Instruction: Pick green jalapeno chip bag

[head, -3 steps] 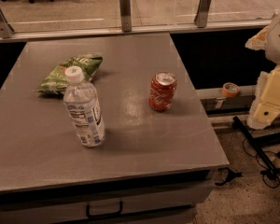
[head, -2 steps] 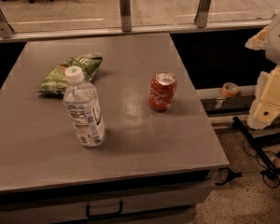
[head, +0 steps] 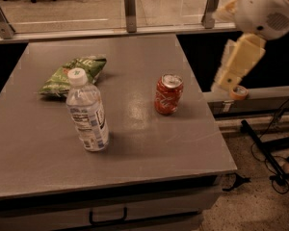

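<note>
My fingers (head: 226,84) hang just off the bench's (head: 135,177) right edge; they are parted wide. The green jalapeno chip bag (head: 58,81) lies flat well to their left, beyond the soda can (head: 168,94), near the water bottle (head: 86,112)

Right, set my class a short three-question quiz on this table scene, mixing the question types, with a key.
1. True or false: the tool is holding the green jalapeno chip bag.
2. Fill in: the soda can stands ___ on the table.
3. Which sits closest to the bag? A) water bottle B) soda can C) tool

Key
1. False: the tool hangs off the table's side, beyond the can.
2. upright
3. A
</note>
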Robot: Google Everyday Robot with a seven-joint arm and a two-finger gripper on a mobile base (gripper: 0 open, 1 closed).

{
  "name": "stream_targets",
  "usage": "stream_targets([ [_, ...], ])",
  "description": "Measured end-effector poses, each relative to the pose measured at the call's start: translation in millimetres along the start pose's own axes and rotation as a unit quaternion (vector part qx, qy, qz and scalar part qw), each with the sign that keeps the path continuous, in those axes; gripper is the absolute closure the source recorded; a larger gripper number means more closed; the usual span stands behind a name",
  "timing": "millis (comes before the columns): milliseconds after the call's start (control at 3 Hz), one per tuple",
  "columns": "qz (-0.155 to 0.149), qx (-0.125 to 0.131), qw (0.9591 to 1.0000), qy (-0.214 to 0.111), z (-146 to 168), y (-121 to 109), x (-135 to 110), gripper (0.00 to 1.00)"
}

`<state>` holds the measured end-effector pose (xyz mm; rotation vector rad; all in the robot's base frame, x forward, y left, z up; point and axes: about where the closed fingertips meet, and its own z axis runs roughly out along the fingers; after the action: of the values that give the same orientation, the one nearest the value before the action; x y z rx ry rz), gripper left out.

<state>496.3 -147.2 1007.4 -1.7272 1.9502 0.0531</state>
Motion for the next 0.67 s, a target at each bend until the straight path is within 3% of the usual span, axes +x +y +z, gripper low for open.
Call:
stream_targets([
  [333,-0.025,-0.015,0.9953,-0.093,35,-28,-67,0.00],
  [667,-0.020,-0.021,0.9874,-0.155,74,-38,-137,0.00],
])
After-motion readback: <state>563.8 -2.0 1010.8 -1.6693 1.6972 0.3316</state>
